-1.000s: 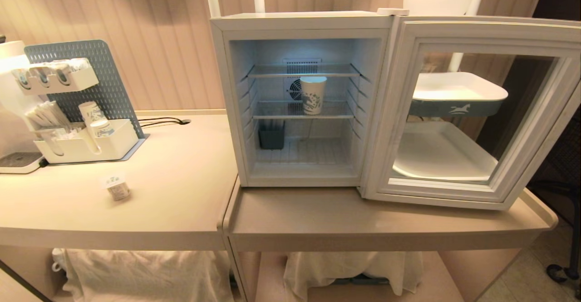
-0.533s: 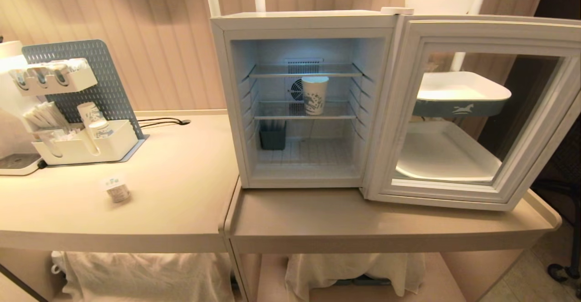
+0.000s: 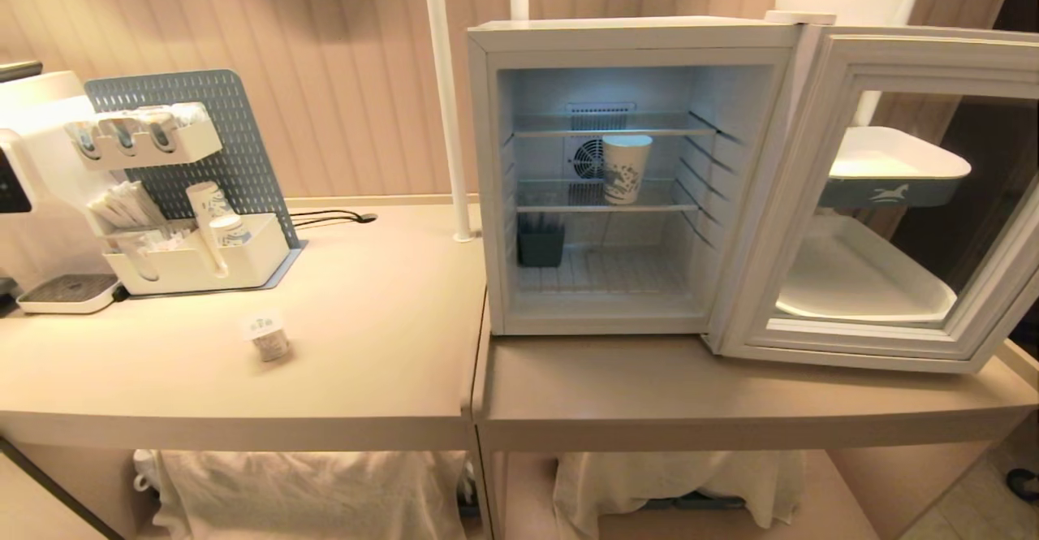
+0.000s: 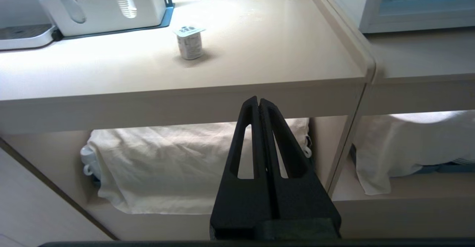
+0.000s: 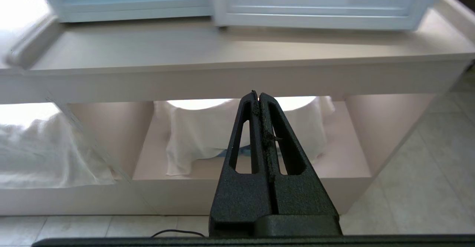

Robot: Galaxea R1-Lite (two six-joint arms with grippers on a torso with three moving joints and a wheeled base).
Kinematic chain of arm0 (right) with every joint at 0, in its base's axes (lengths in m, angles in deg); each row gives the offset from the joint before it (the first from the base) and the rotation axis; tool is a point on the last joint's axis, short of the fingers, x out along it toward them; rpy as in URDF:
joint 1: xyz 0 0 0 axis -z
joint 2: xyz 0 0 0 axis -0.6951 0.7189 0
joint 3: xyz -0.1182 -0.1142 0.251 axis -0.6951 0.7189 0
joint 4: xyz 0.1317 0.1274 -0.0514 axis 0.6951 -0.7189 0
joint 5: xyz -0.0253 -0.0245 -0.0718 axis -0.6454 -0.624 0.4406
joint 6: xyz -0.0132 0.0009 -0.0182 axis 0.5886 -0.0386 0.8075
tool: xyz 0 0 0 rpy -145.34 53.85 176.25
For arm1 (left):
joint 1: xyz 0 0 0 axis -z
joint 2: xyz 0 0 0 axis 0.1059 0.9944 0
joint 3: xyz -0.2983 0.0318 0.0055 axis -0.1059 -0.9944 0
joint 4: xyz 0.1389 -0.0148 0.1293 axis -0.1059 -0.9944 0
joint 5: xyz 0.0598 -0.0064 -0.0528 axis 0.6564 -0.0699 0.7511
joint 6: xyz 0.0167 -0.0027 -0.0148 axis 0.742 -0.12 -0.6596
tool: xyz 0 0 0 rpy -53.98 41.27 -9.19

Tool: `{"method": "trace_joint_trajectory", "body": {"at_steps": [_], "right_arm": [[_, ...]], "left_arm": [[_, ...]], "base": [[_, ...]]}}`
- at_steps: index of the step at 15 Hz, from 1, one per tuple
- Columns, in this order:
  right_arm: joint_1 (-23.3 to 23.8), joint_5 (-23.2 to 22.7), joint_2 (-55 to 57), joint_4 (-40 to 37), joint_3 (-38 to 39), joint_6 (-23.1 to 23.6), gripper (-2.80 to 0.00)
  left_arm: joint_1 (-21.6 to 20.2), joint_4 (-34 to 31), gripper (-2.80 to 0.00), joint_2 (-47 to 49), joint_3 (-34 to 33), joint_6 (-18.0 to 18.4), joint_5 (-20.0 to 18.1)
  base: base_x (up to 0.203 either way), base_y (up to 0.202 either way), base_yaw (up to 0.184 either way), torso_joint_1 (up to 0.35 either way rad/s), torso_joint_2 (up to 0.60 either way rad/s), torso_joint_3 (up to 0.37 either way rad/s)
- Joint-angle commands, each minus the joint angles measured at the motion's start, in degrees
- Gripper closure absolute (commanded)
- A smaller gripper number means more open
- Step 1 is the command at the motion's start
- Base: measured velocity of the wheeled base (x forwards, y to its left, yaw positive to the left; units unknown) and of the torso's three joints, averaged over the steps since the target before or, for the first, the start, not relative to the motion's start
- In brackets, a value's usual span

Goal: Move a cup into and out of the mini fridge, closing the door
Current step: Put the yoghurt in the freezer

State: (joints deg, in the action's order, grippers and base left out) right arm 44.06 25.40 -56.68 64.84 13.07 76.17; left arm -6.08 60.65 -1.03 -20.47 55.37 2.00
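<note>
One small squat white cup (image 3: 268, 338) with a flat green-marked top stood upright on the beige counter (image 3: 365, 361), well to the left of the one boxy white mini fridge (image 3: 625, 36). The fridge's single glass-windowed door (image 3: 820, 199) stood swung wide open to the right. Inside were two clear shelves; one taller white paper cup (image 3: 626, 168) with a blue pattern stood on the lower shelf, and one dark grey bin (image 3: 541, 245) sat on the fridge floor at the left. On the counter's far left, one white organiser tray (image 3: 203, 264) against a grey-blue pegboard held stacked paper cups.

Neither arm showed in the head view. The black left gripper (image 4: 258, 104), fingers pressed together and holding nothing, hung low in front of the counter's edge, below and apart from the small cup (image 4: 189, 42). The black right gripper (image 5: 258, 97), likewise closed and empty, hung below the counter in front of the fridge.
</note>
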Motion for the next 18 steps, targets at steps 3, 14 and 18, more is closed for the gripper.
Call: {"method": "trace_joint_trajectory", "body": {"at_steps": [3,14,18], "right_arm": [[0.0,0.0,0.1,-0.1,0.0,0.0,0.00],[0.0,0.0,0.0,-0.1,0.0,0.0,0.00],[0.0,0.0,0.0,-0.1,0.0,0.0,0.00]], "left_arm": [[0.0,0.1,0.00,0.0,0.0,0.3,0.1],[0.0,0.1,0.00,0.0,0.0,-0.3,0.1],[0.0,0.1,0.00,0.0,0.0,-0.3,0.1]], "base": [[0.000,0.193,0.000,0.001,0.00,0.003],[0.000,0.193,0.001,0.004,0.00,0.001],[0.000,0.193,0.002,0.002,0.00,0.002]]}}
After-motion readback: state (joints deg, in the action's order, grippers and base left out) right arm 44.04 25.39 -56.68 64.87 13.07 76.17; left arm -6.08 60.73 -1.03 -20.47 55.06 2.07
